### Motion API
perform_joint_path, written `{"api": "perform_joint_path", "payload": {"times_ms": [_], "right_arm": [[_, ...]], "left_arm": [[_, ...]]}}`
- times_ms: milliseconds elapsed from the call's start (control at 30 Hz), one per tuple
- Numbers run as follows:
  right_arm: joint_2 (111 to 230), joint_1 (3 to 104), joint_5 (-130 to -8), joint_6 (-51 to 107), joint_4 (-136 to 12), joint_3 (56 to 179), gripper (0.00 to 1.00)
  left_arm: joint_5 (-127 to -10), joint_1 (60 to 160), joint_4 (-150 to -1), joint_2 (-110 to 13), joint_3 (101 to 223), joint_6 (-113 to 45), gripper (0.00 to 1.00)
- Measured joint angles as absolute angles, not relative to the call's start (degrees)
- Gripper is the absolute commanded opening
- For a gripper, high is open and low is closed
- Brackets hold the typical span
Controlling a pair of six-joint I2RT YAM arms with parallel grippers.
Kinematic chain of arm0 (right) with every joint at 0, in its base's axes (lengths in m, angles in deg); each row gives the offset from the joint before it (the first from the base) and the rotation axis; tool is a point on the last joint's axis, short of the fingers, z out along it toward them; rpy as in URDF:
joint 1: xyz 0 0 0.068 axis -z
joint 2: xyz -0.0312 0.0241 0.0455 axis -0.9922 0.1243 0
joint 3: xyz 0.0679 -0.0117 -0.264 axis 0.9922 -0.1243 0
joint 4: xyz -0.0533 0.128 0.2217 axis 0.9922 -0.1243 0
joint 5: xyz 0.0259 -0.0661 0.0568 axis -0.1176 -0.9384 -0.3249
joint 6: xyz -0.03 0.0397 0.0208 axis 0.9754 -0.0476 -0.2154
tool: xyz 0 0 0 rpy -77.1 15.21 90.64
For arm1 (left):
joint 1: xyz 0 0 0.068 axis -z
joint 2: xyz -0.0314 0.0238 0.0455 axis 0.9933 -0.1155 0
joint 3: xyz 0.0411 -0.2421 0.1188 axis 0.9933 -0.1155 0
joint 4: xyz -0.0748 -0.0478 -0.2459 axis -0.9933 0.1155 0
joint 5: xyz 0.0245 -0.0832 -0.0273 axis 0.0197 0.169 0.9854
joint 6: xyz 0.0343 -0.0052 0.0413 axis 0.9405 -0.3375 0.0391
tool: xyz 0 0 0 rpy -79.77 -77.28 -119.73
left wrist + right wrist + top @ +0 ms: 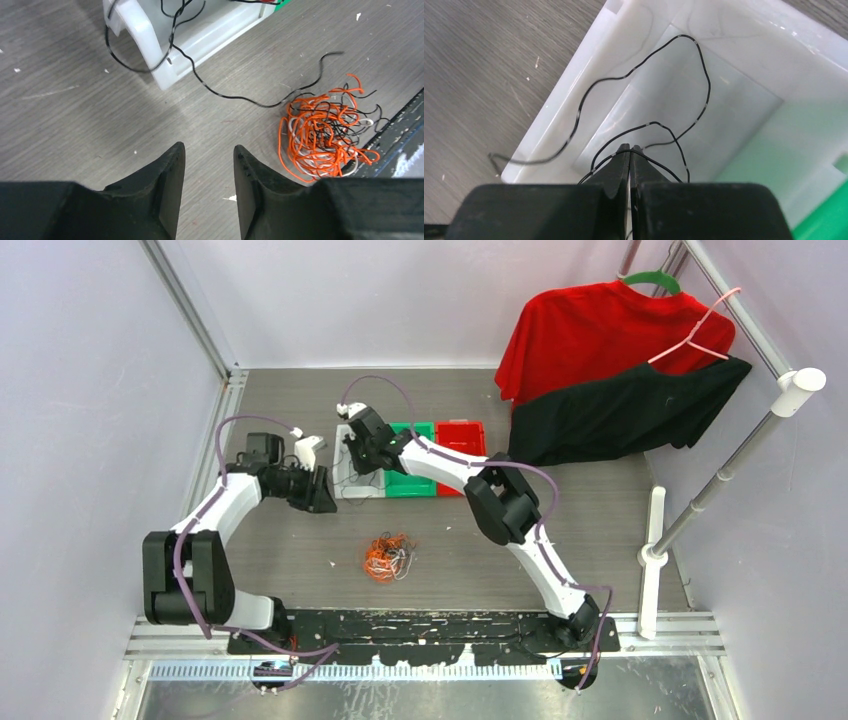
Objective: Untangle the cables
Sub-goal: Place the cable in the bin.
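Observation:
A tangle of thin orange, black and white cables [385, 557] lies on the table in front of the arms, and also shows in the left wrist view [325, 135]. My right gripper [352, 455] is over the white bin [350, 488], shut on a black cable [704, 75] that crosses its fingertips [629, 148] and loops inside the bin [744, 60]. A black cable [225, 95] trails over the bin's rim [150, 45] onto the table. My left gripper [322, 492] is open and empty [207, 147] above bare table, left of the bin.
A green bin [410, 483] and a red bin [460, 438] stand right of the white one. A red shirt [600, 330] and a black shirt [620, 415] hang on hangers at the back right. A white rack pole [720, 475] stands at the right.

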State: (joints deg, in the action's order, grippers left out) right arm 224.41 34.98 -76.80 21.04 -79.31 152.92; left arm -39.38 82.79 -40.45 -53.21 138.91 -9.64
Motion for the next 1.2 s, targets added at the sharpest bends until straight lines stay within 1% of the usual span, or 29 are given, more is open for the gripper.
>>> {"api": "perform_joint_path", "payload": {"times_ms": [100,333,500,633,733,867,933,1100,1200], "right_arm": [[226.31,34.94,-77.33,20.90,-79.66,155.11,0.03],[229.31,34.87,-80.10,21.54,-80.10,159.43,0.03],[229.96,33.87,-84.61,23.79,-79.09,160.02,0.07],[229.40,33.56,-87.91,25.36,-75.51,157.64,0.12],[229.16,33.56,-88.12,25.65,-74.04,157.01,0.16],[229.16,34.19,-86.68,25.63,-73.28,157.12,0.21],[229.16,34.81,-84.82,25.34,-73.02,157.16,0.25],[228.48,37.15,-77.87,22.30,-70.02,155.89,0.31],[227.38,38.98,-72.80,19.51,-69.35,155.32,0.36]], "left_arm": [[-39.80,82.94,-41.96,-53.58,138.82,-9.66,0.36],[-37.57,82.87,-40.67,-53.47,142.34,-8.42,0.33],[-36.91,82.87,-40.32,-52.55,143.67,-6.69,0.37],[-36.04,82.87,-39.38,-52.37,143.96,-4.59,0.36],[-34.47,82.92,-38.92,-51.87,143.96,-2.38,0.36],[-33.09,83.97,-39.06,-51.11,143.96,-0.26,0.35],[-33.26,85.21,-39.16,-50.89,143.94,0.98,0.35],[-35.95,88.60,-40.56,-50.65,143.52,5.64,0.35],[-37.77,89.63,-42.25,-50.74,143.50,7.45,0.34]]}}
